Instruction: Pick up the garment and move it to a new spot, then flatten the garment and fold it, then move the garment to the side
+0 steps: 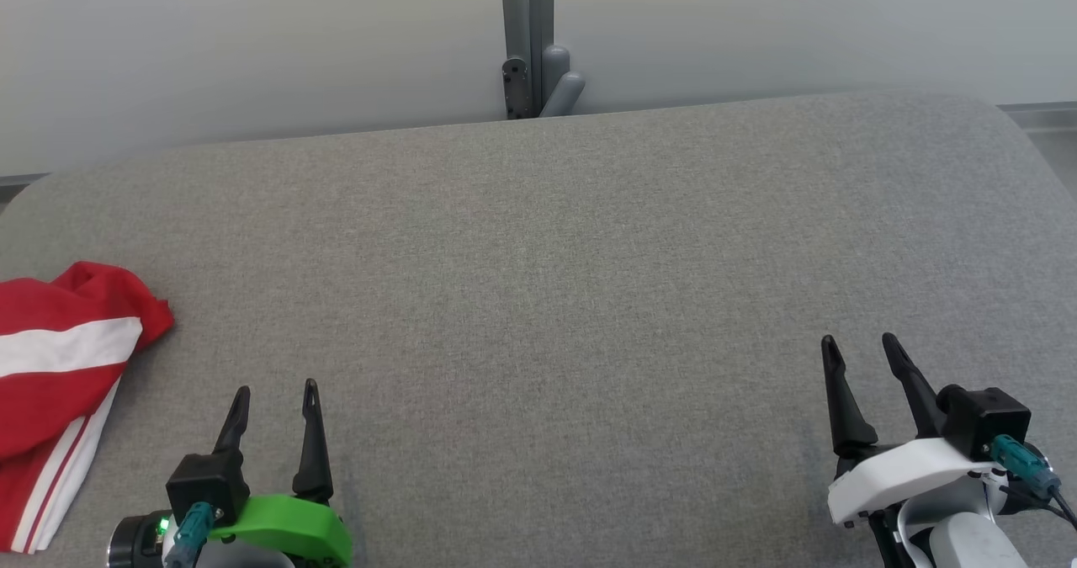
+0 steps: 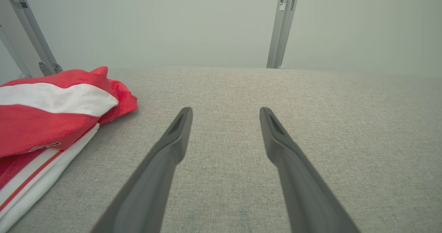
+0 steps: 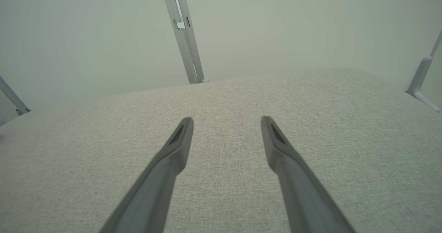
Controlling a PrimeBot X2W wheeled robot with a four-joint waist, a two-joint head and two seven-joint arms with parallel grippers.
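Observation:
A red garment with white stripes [image 1: 59, 374] lies folded at the left edge of the grey fabric table [image 1: 547, 282], partly cut off by the head view's left border. The left wrist view has the same garment [image 2: 51, 115] at its left side. My left gripper [image 1: 276, 390] stands open just right of the garment, apart from it, with nothing between its fingers [image 2: 179, 129]. My right gripper [image 1: 860, 343] is open over bare table at the lower right, holding nothing, and its fingers [image 3: 181, 139] point across the cloth surface.
A pale wall runs behind the table, with a grey metal post and bracket [image 1: 530, 63] at the middle of the far edge. More metal posts [image 2: 31, 29] stand at the far left and at the far right [image 3: 421, 81].

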